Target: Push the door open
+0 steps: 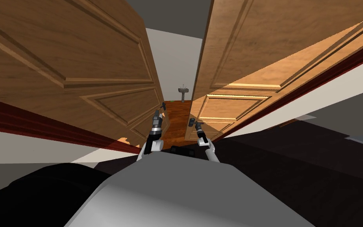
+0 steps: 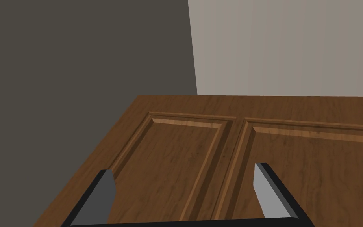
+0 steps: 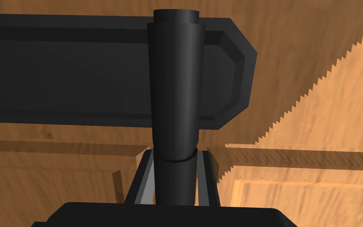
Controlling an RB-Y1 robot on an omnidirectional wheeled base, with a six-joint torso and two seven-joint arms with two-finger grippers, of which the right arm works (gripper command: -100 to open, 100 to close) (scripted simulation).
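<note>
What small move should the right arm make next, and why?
Probably push the right gripper forward without letting go: it is shut on the dark handle, and the right door leaf is only partly open, leaving a narrow gap to the left door leaf.

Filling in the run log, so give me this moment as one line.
task: push door open | right gripper: shut on dark door handle of right door leaf | left gripper: open, facing left door leaf | both leaves ajar

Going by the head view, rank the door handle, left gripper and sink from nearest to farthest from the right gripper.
1. Door handle: clamped in the right gripper, on the right door.
2. Left gripper: alongside, at the left door.
3. Sink: far off, beyond the gap between the doors.
</note>
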